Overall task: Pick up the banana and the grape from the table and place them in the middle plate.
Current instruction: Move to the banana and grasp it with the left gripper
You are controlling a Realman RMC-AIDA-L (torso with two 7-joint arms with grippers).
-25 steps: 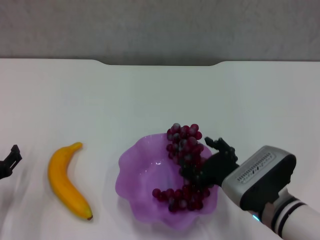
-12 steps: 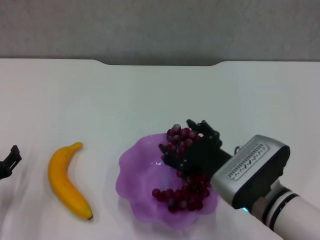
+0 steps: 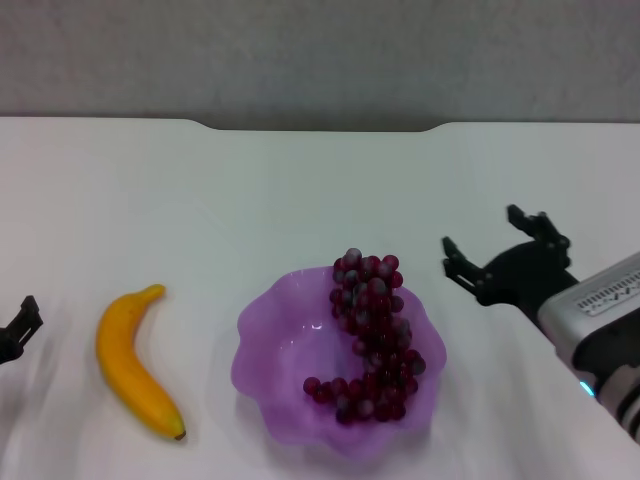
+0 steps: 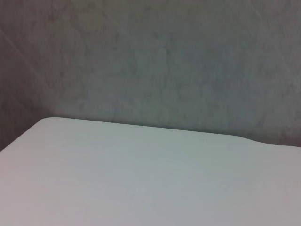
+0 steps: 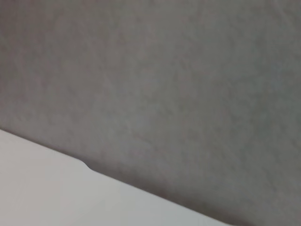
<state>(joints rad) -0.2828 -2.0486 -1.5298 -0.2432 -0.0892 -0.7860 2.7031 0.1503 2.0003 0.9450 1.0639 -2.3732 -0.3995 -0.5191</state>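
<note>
The grape [image 3: 368, 335] is lying in the middle plate [image 3: 275, 360], a long curved bunch running along the plate's right half, its far end resting over the scalloped rim and its near end curling toward the plate's centre. The left half of the plate is showing bare purple plastic.

The banana [image 3: 133, 362] is lying flat on the table [image 3: 250, 200], well apart from the plate on its left side, with its dark tip pointing toward the near edge.

The right gripper [image 3: 497, 254] is hovering to the right of the plate, just beyond the far end of the grape and touching nothing. Its jaws are standing spread apart and holding nothing.

The left gripper [image 3: 18, 329] is sitting at the left edge of the head view, left of the banana and apart from it. Only a small dark part of it is showing, so I cannot tell how its jaws are standing.

Both wrist views are showing only the table's white surface and the grey wall behind it.
</note>
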